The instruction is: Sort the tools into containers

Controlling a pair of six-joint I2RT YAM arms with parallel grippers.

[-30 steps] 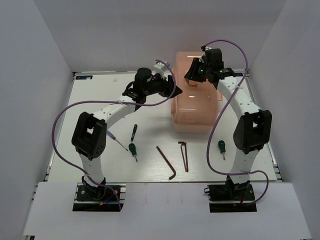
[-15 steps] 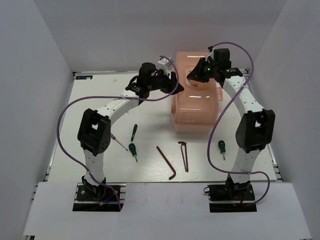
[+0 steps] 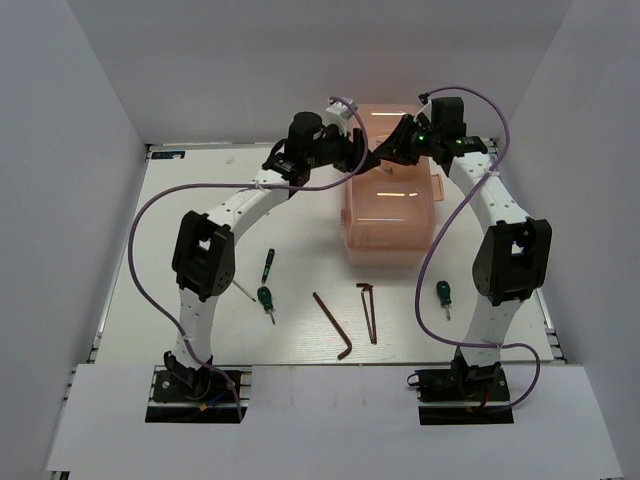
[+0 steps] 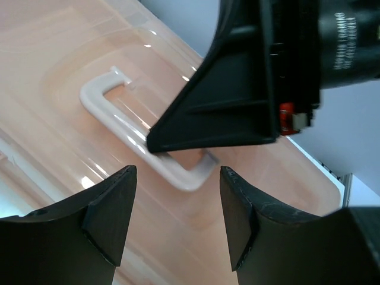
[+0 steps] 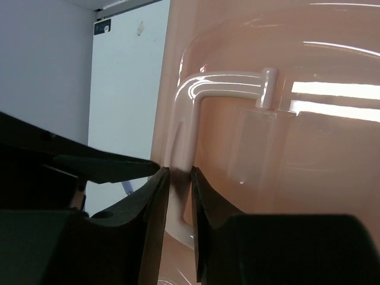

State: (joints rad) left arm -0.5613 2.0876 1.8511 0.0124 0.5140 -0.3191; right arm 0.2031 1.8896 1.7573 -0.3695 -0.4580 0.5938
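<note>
The salmon-pink toolbox (image 3: 393, 205) stands closed at the back of the table. My right gripper (image 3: 384, 153) is shut on its white lid handle (image 5: 231, 82), pinching it near the middle (image 5: 178, 184). My left gripper (image 3: 360, 156) is open and empty, hovering just above the lid (image 4: 59, 71) beside the handle (image 4: 127, 127), with the right gripper's fingers (image 4: 219, 113) right in front of it. On the table lie three green-handled screwdrivers (image 3: 267, 264) (image 3: 265, 299) (image 3: 443, 296), three hex keys (image 3: 332, 324) (image 3: 368, 312) and a thin driver (image 3: 243, 291), partly hidden by the left arm.
White walls close in the table on the left, back and right. Both arms reach across the back of the table, their grippers nearly touching over the lid. The purple cables loop out beside each arm.
My left gripper has swung right, from over the left edge of the toolbox lid to a little further in. My right gripper has moved slightly along the lid to the handle.
</note>
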